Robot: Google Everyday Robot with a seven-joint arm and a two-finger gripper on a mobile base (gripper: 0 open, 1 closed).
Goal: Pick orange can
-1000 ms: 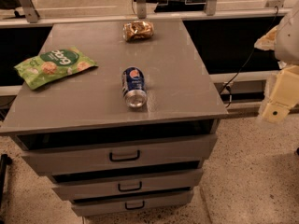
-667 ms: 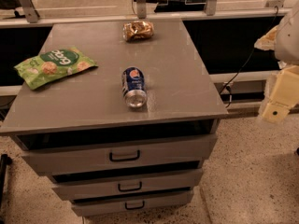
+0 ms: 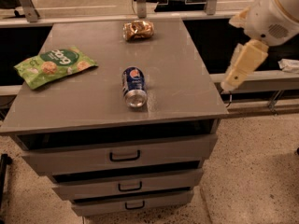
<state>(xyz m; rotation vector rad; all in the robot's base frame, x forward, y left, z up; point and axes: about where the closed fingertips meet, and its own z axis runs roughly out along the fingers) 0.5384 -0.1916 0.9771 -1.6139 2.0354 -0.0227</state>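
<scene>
The orange can (image 3: pixel 138 30) lies on its side near the far edge of the grey cabinet top (image 3: pixel 182 73), in the upper middle of the frame. Below it, well apart, a blue soda can (image 3: pixel 134 87) also lies on its side. A green snack bag (image 3: pixel 55 66) lies flat at the left. The gripper (image 3: pixel 243 65) hangs beyond the cabinet's right edge, at the upper right, well apart from the orange can; it is spread open.
</scene>
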